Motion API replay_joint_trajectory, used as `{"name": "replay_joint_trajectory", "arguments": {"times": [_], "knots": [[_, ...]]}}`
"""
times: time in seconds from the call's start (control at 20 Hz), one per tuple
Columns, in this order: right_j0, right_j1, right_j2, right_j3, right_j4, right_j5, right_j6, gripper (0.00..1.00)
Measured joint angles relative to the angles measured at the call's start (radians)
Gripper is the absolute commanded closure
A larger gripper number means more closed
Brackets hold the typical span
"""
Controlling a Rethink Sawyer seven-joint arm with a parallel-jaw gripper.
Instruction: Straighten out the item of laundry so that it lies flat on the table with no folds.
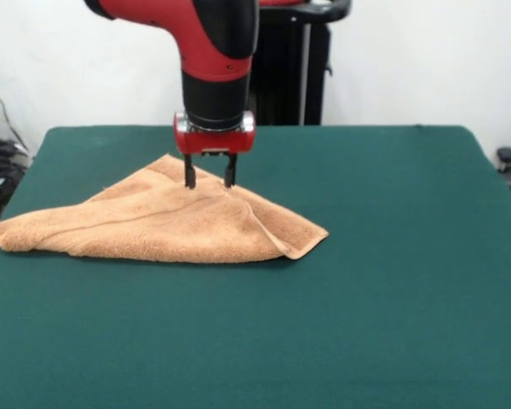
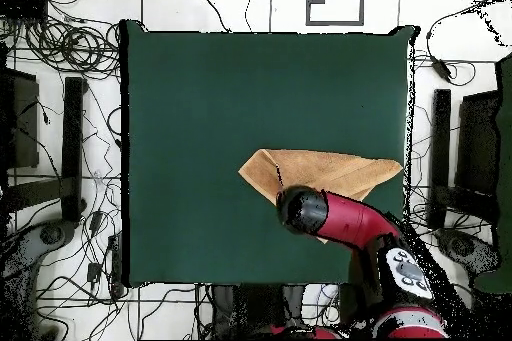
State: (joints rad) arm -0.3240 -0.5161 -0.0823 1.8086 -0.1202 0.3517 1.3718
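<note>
The peach-orange towel [image 1: 153,223] lies folded over itself in a rough triangle on the left half of the green table [image 1: 392,281]. A fold ridge runs from its peak down to its right corner. My gripper [image 1: 209,181] hangs straight down over the towel's peak at the far edge. Its two fingers are apart, and the tips touch or nearly touch the cloth. In the overhead view the towel [image 2: 325,171] shows as a folded wedge by the table's right edge. The arm's wrist [image 2: 302,209] covers the towel's near side and hides the gripper there.
The robot's black pedestal [image 1: 289,68] stands behind the table's far edge. Cables and stands lie on the floor around the table [image 2: 200,107] in the overhead view. Bare green cloth stretches to the right of the towel and in front of it in the front view.
</note>
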Motion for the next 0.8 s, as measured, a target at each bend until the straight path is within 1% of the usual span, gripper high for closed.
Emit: {"name": "replay_joint_trajectory", "arguments": {"times": [0.25, 0.8], "knots": [[0.009, 0.000, -0.030, 0.034, 0.020, 0.000, 0.041, 0.00], [-0.001, 0.011, -0.044, 0.052, 0.021, -0.021, 0.042, 0.00]]}}
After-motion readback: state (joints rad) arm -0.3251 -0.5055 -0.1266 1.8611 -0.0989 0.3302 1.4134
